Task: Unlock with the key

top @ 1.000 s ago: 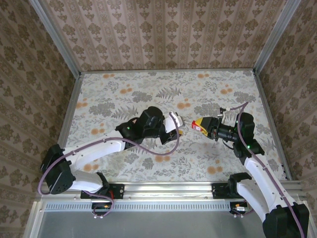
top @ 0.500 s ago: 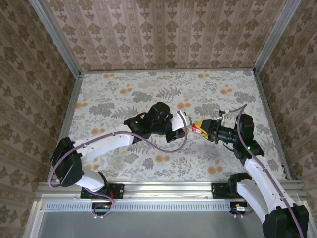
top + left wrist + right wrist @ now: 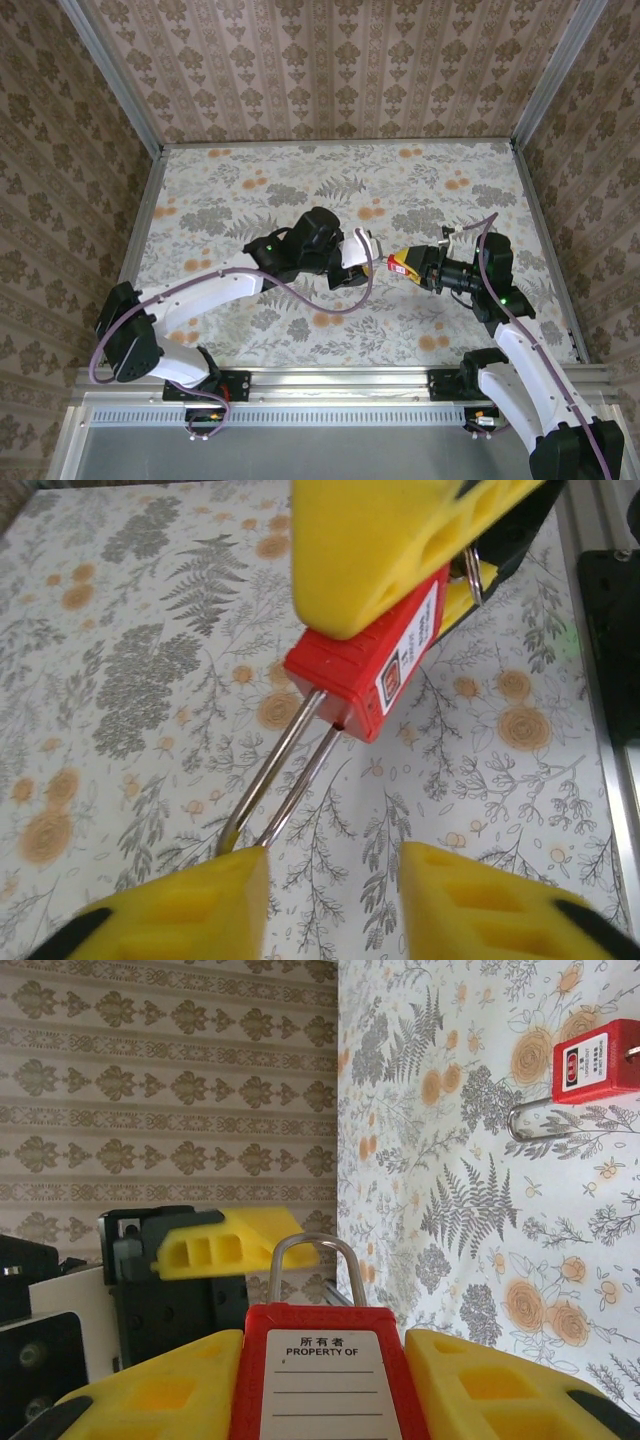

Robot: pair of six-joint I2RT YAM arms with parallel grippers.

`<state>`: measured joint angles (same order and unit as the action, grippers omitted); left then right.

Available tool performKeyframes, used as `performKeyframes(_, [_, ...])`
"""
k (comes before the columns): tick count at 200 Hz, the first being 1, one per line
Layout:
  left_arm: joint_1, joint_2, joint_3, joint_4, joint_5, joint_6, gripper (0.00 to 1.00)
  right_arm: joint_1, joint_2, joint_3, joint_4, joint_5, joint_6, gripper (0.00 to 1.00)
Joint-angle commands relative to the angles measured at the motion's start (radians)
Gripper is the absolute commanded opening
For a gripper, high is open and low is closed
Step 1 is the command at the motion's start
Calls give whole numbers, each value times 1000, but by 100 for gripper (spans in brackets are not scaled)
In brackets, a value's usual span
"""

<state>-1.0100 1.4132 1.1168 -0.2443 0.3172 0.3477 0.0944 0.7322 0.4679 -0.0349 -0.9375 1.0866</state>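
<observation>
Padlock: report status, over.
Right gripper shut on padlock. Left gripper open, at its shackle. Second padlock lying on table.

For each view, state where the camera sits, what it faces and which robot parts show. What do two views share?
Top external: above and behind the bases, looking down on the table; both arms, left gripper, right gripper.
Left wrist: on the left arm, facing the red padlock; own yellow fingers below.
Right wrist: on the right arm, facing the left gripper; own fingers clamp the padlock.
Shared: both wrist views show the padlock.
</observation>
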Motion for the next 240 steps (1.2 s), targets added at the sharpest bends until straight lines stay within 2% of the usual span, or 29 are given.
performKeyframes(1, [16, -22, 8, -10, -44, 24, 47, 7, -16, 3, -14, -46, -26, 21])
performKeyframes(15, [18, -7, 24, -18, -43, 28, 50, 10, -19, 2, -15, -46, -25, 21])
performKeyframes(69, [14, 57, 86, -45, -26, 49, 53, 22, -28, -10, -22, -47, -27, 21])
performKeyframes(81, [10, 73, 105, -64, -11, 54, 47, 25, -28, -11, -20, -47, -29, 21])
performKeyframes(112, [0, 99, 129, -95, 11, 59, 19, 27, -29, -15, -23, -38, -30, 21])
performKeyframes(134, [-7, 97, 126, -102, 14, 60, 9, 26, -31, -13, -28, -24, -32, 21])
performKeyframes(169, [-11, 89, 120, -112, -6, 66, 3, 25, -22, -3, -23, -21, -33, 21])
performKeyframes(240, [-4, 66, 97, -114, -53, 84, 2, 21, -27, 1, -33, -20, -37, 20])
